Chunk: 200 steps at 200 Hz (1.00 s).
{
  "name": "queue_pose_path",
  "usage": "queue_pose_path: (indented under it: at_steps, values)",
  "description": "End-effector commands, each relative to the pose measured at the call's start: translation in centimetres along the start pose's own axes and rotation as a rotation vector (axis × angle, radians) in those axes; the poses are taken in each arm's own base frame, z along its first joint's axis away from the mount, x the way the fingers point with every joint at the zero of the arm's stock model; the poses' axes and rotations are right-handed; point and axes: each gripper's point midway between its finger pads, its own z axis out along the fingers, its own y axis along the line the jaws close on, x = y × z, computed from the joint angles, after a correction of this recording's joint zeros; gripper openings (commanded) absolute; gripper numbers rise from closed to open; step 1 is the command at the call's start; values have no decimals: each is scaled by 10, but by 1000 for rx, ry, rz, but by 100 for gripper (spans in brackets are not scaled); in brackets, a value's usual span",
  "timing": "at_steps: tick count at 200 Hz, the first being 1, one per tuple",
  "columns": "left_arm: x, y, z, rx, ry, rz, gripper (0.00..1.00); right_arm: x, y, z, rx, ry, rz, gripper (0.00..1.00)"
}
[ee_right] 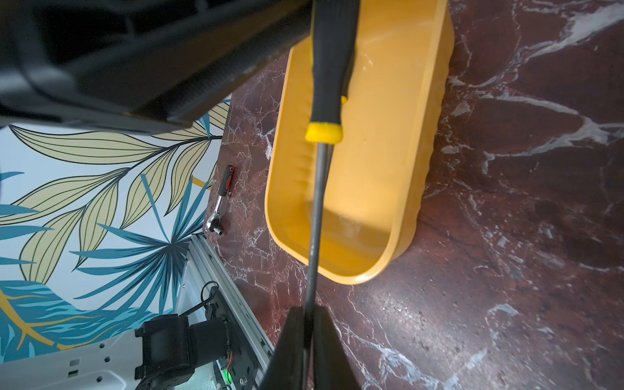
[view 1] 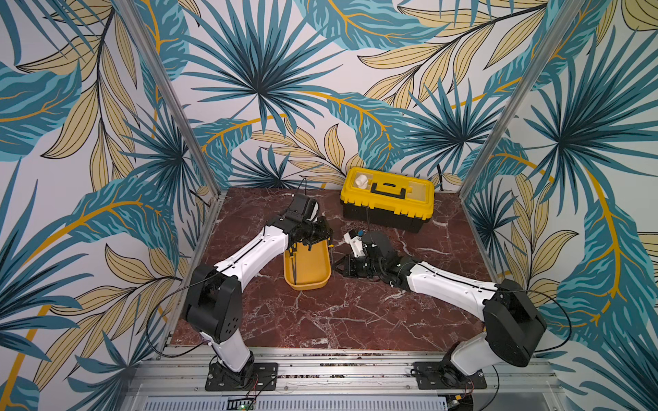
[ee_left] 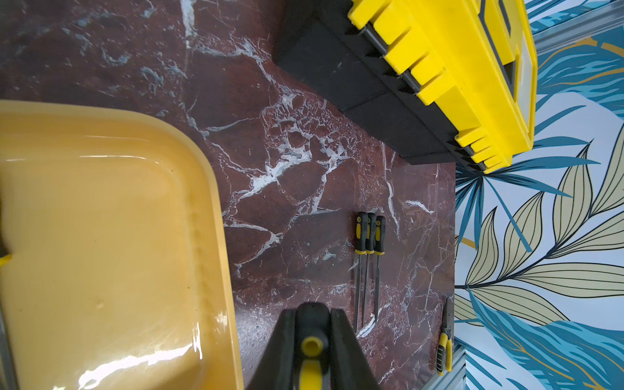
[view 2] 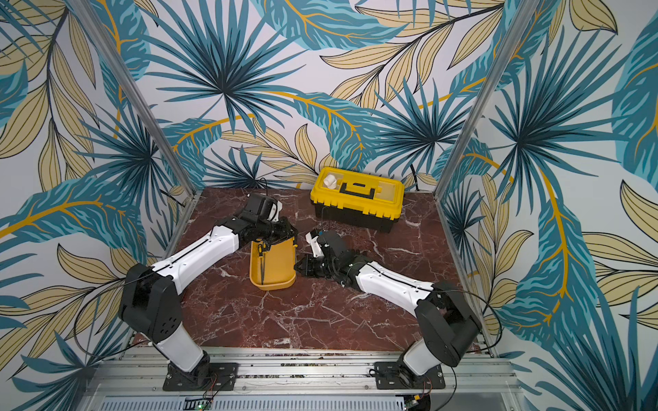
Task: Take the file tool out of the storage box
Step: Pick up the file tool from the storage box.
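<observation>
Two claws have hold of one file tool (ee_right: 329, 84) on my feeds. The left gripper (ee_left: 312, 320) is clamped on the black-and-yellow handle, and the right gripper (ee_right: 307, 317) has its fingers pinched tight on the thin steel shaft further down. In both top views I see that shaft running just outside the storage box (view 1: 308, 284), along the long rim facing the right arm. A second file (view 1: 293, 261) lies inside the tub, close to the wall on the left arm's side. The tub sits mid-table on a dark red marble surface (view 1: 356, 313) laced with white veins. Behind it, near the back wall, stands a black toolbox (view 1: 388, 199) with its yellow lid down. My left wrist camera shows three more files (ee_left: 369, 236) lying side by side on the marble, and pliers (ee_left: 445, 351) at the table's edge. My right wrist camera shows a ratchet wrench (ee_right: 223, 196) near another edge. Teal and tan leaf wallpaper (view 1: 256, 89) covers the three walls. Aluminium posts (view 1: 169, 96) stand at the back corners, and an aluminium rail (view 1: 320, 363) in front carries both arm bases.
</observation>
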Motion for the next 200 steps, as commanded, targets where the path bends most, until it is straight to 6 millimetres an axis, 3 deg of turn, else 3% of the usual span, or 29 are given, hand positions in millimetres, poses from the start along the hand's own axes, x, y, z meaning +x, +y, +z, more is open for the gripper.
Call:
queue_pose_path:
  at_steps: [1, 75, 116, 147, 183, 200]
  values:
    - [-2, -16, -7, 43, -4, 14, 12, -3, 9, 4, -24, 5, -29, 12]
    - [-3, -15, -7, 41, -3, 14, 14, -4, 7, 5, -17, 6, -30, 3]
    - [-5, -18, -9, 60, 1, 18, 32, -5, 4, 2, 3, -10, -26, 0]
    - [-9, -22, -17, 84, 5, 34, 55, -8, -6, -3, 65, -38, -8, 0]
    - [-16, -15, -37, 36, -3, 92, 78, -9, -35, -22, 258, -72, 2, 0]
    - [-18, -5, -49, -35, -24, 147, 87, -1, -59, -36, 393, -61, 4, 0]
